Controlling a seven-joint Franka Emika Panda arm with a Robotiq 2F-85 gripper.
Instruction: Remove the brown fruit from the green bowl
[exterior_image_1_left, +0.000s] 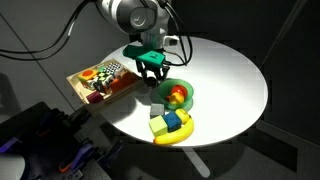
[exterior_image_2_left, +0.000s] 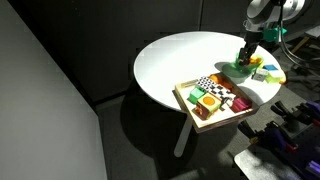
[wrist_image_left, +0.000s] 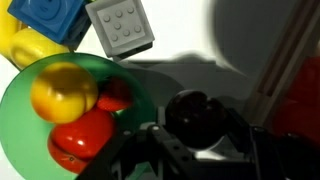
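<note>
The brown fruit (wrist_image_left: 195, 115) is just outside the rim of the green bowl (wrist_image_left: 18, 125), between the 2 fingers (wrist_image_left: 135, 152). I cannot tell whether they clamp it or stand slack. Removal looks nearly done. The next move calls for leaving it on the worktop (exterior_image_1_left: 225, 70) beside the bowl.

two oblique overviews, one close-up

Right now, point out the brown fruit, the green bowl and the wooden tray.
brown fruit (wrist_image_left: 195, 112), wrist view, its rounded top.
green bowl (wrist_image_left: 22, 135), wrist view, bare left wall.
wooden tray (exterior_image_2_left: 186, 105), exterior view, near rim.
</note>
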